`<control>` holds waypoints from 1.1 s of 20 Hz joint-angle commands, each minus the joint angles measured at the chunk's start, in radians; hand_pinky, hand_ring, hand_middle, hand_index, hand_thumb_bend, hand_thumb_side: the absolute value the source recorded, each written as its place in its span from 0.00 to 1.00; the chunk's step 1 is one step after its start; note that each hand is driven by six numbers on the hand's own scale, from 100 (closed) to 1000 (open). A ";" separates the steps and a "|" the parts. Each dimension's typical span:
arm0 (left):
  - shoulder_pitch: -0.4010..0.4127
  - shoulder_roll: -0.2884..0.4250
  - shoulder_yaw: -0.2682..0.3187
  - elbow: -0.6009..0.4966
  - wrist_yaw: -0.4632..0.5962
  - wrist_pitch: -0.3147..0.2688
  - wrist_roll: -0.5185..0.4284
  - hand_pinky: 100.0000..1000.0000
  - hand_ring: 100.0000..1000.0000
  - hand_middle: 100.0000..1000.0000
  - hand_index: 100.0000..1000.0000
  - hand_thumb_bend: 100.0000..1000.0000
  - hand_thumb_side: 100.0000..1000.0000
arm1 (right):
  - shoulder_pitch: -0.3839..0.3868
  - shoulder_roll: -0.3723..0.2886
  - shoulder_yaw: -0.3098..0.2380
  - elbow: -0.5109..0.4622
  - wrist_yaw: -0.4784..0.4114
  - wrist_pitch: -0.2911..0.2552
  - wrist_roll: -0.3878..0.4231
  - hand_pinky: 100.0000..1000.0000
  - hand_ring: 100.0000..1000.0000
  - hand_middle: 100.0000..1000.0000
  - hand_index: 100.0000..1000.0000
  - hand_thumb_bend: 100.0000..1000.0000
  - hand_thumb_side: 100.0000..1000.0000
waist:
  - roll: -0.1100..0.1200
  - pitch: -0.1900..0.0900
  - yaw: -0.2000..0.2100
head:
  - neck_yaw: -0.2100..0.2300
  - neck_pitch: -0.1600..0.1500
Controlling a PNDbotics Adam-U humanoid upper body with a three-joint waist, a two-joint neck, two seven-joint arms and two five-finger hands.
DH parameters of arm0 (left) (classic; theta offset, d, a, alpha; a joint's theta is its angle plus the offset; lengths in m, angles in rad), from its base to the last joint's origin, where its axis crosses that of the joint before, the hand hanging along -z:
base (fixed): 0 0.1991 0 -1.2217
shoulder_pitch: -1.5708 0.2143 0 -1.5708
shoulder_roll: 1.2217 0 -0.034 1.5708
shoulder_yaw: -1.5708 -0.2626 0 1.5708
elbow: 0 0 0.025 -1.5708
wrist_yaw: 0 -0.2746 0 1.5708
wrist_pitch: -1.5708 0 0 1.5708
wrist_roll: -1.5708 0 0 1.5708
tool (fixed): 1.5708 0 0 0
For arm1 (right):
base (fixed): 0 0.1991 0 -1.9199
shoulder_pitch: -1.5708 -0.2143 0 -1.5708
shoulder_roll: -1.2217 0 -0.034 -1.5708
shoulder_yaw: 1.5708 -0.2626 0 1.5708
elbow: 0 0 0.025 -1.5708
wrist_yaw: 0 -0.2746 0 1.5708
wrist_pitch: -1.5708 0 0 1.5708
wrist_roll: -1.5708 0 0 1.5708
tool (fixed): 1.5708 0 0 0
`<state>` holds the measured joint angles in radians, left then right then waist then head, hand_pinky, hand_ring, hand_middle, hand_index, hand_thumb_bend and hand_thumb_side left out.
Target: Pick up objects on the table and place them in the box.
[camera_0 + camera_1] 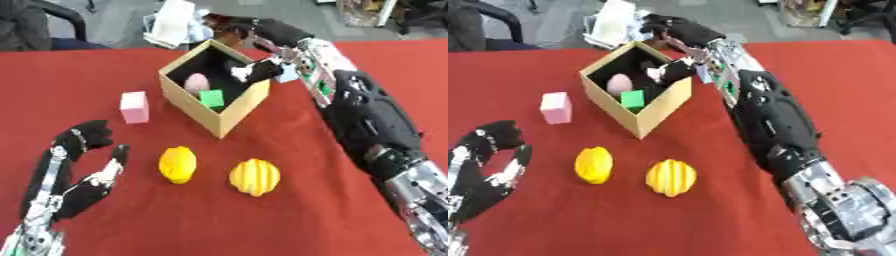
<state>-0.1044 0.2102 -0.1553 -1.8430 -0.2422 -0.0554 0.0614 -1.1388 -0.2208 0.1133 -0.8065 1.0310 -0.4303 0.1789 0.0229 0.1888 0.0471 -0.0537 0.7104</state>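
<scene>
Open cardboard box (229, 116) on the red desk (306, 200), turned corner-on toward the camera, dark inside. In it: a pale pink egg-shaped piece (197, 82) toward the left wall, a green cube (212, 98) just beside it and nearer the front corner. Right hand (677, 31) over the box's far corner, reaching in from the upper right; fingers spread wide open at the rim, a small white bit (241, 72) at the dark fingertips just inside the far right wall. The fingers are not clasped on that bit. A light blue shape (287, 73) just outside the box's right edge, against the forearm, too small to identify. Left of the box, apart from it: a pink block (134, 106), upright on the cloth. Nearer the camera, in front of the box's front corner: a yellow lemon-like fruit (178, 164) on the left and a ribbed yellow fruit (255, 176) on the right, near each other, not touching. Left hand (86, 165) at the lower left, held above the desk, fingers up and relaxed, spread, grasping nothing, well apart from the yellow pieces. Beyond the desk's far edge: grey floor, a white bundle of papers or bags (172, 24), part of a dark chair (35, 22) at the upper left.
</scene>
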 commanded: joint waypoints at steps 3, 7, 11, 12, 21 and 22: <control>0.001 0.019 0.016 -0.012 -0.005 -0.001 0.014 0.72 0.62 0.60 0.77 0.30 0.35 | 0.008 -0.091 0.042 -0.128 -0.094 -0.050 0.006 0.78 0.76 0.90 0.96 0.05 0.48 | -0.007 -0.006 -0.012 | 0.023 -0.008; 0.003 0.021 0.020 -0.011 -0.009 0.000 0.019 0.72 0.62 0.60 0.77 0.30 0.35 | 0.034 -0.149 0.100 -0.237 -0.163 -0.090 0.037 0.80 0.78 0.92 0.96 0.12 0.45 | -0.010 -0.006 -0.023 | 0.026 -0.008; 0.000 0.020 0.018 -0.012 -0.009 -0.001 0.017 0.72 0.62 0.60 0.77 0.30 0.35 | 0.041 -0.176 0.068 -0.227 -0.189 -0.043 0.084 0.80 0.79 0.93 0.97 0.08 0.44 | -0.004 -0.004 -0.021 | 0.018 -0.017; -0.001 0.020 0.018 -0.013 -0.009 0.000 0.016 0.72 0.62 0.60 0.77 0.30 0.35 | 0.038 -0.178 0.049 -0.205 -0.181 -0.028 0.089 0.81 0.79 0.93 0.97 0.08 0.44 | -0.002 -0.003 -0.019 | 0.015 -0.020; -0.011 0.027 0.009 -0.017 -0.005 0.001 0.006 0.72 0.62 0.60 0.77 0.30 0.35 | -0.007 -0.187 -0.122 0.041 -0.039 0.126 0.060 0.85 0.86 0.97 0.99 0.13 0.31 | -0.001 0.013 0.033 | -0.030 -0.041; -0.012 0.028 0.008 -0.017 -0.005 0.001 0.004 0.72 0.62 0.60 0.77 0.30 0.35 | -0.013 -0.187 -0.119 0.069 -0.022 0.143 0.067 0.86 0.87 0.98 0.99 0.17 0.29 | -0.003 0.014 0.040 | -0.036 -0.042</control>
<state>-0.1057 0.2152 -0.1468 -1.8433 -0.2468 -0.0533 0.0695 -1.1222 -0.3831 0.0095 -0.7583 0.9850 -0.3087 0.2468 0.0227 0.2044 0.0897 -0.0809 0.6830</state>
